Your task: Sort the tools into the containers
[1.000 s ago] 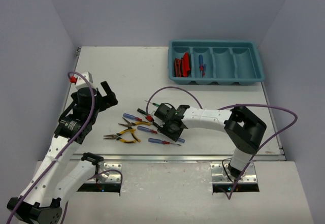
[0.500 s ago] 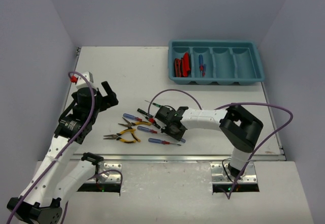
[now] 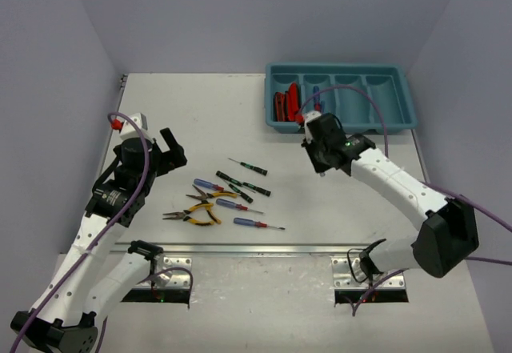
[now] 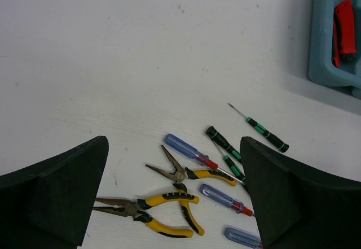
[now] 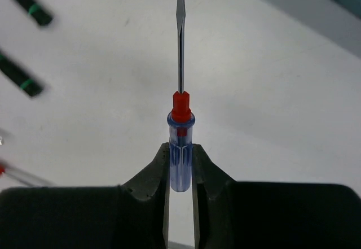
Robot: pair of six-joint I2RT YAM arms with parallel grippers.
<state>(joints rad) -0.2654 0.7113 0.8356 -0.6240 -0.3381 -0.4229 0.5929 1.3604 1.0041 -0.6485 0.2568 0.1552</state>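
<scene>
My right gripper (image 3: 314,133) hangs just in front of the teal tray's (image 3: 400,121) left end, shut on the blue handle of a red-collared screwdriver (image 5: 180,119) whose blade points straight ahead. The tray's leftmost compartment holds red-and-black utility knives (image 3: 285,103); the second holds a blue screwdriver (image 3: 317,95). On the table lie three blue screwdrivers (image 3: 206,185), black-and-green screwdrivers (image 3: 246,166) and two yellow pliers (image 3: 192,217). My left gripper (image 3: 164,151) is open above and left of this pile, its fingers (image 4: 56,198) framing the pliers (image 4: 169,201).
The tray's two right compartments (image 3: 376,101) show nothing inside. Bare white table (image 3: 184,113) stretches between the pile and the tray. Grey walls close off the table at the back and both sides.
My right gripper shut on a blue screwdriver in the pile, lifted it and swung right and back toward the tray. The left arm has not moved.
</scene>
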